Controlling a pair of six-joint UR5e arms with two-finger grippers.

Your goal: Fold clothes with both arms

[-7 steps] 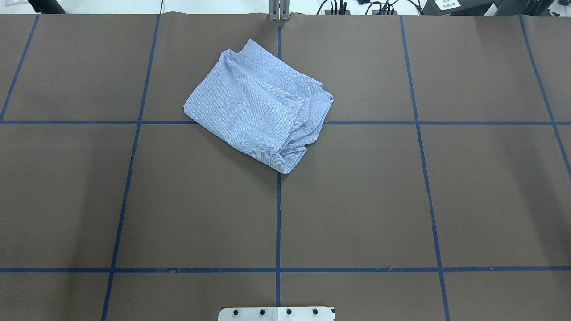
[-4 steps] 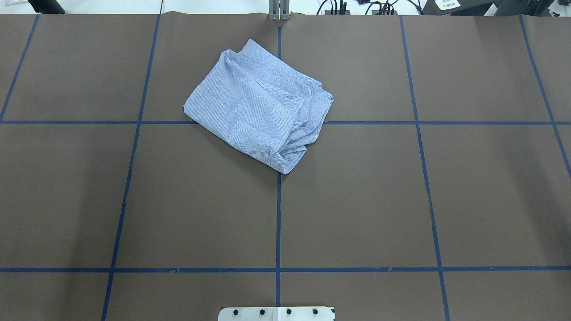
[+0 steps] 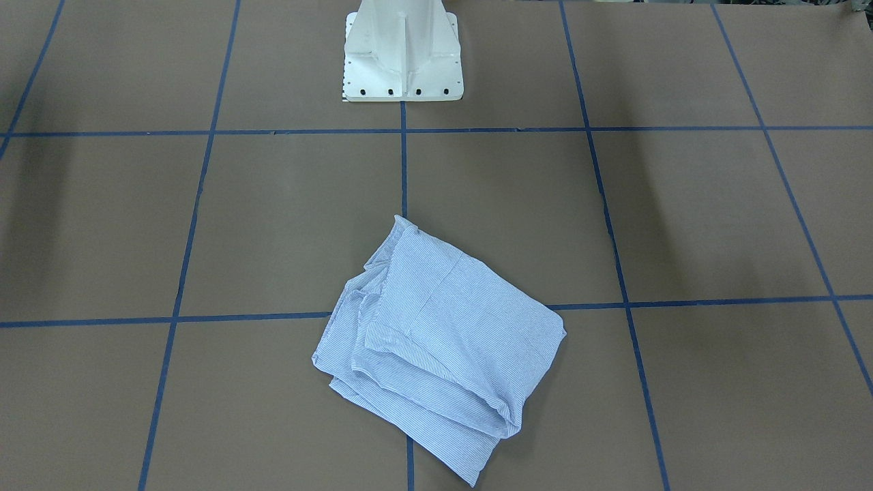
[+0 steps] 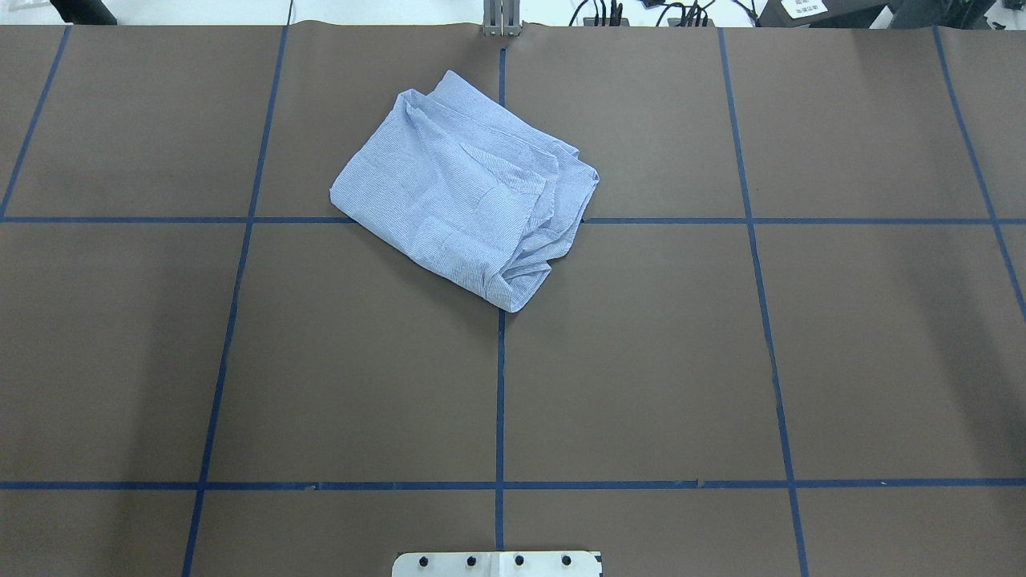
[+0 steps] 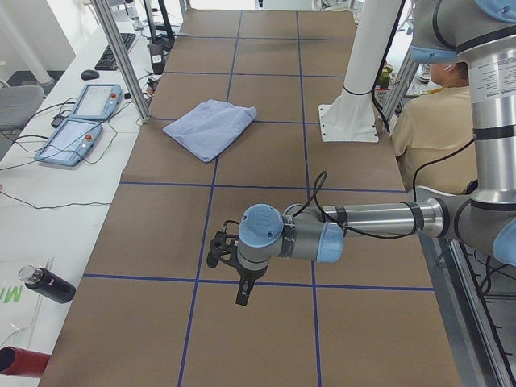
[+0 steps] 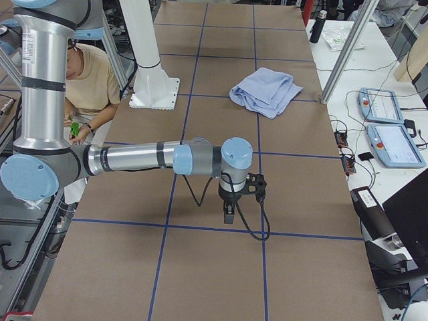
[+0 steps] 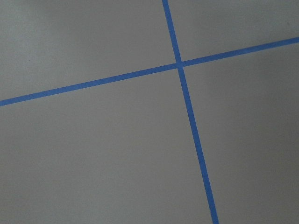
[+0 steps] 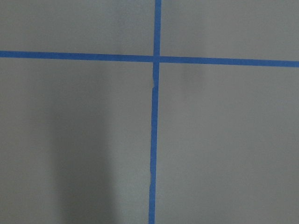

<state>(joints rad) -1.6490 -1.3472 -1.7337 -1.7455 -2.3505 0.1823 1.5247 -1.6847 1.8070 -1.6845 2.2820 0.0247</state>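
Note:
The light-blue striped shirt (image 4: 461, 192) lies bunched in a rough folded heap on the brown table, at the far centre from the robot. It also shows in the front view (image 3: 436, 348) and small in both side views (image 5: 210, 126) (image 6: 265, 92). My left gripper (image 5: 242, 294) hangs over bare table far from the shirt, at the table's left end. My right gripper (image 6: 229, 215) hangs over bare table at the right end. I cannot tell whether either is open or shut. Both wrist views show only table and blue tape lines.
The white pedestal base (image 3: 402, 54) stands at the robot's table edge. A seated person (image 5: 435, 121) is behind the robot. Teach pendants (image 5: 81, 121) and a dark bottle (image 5: 48, 284) lie on the white side bench. Aluminium posts (image 6: 348, 50) stand at the far edge.

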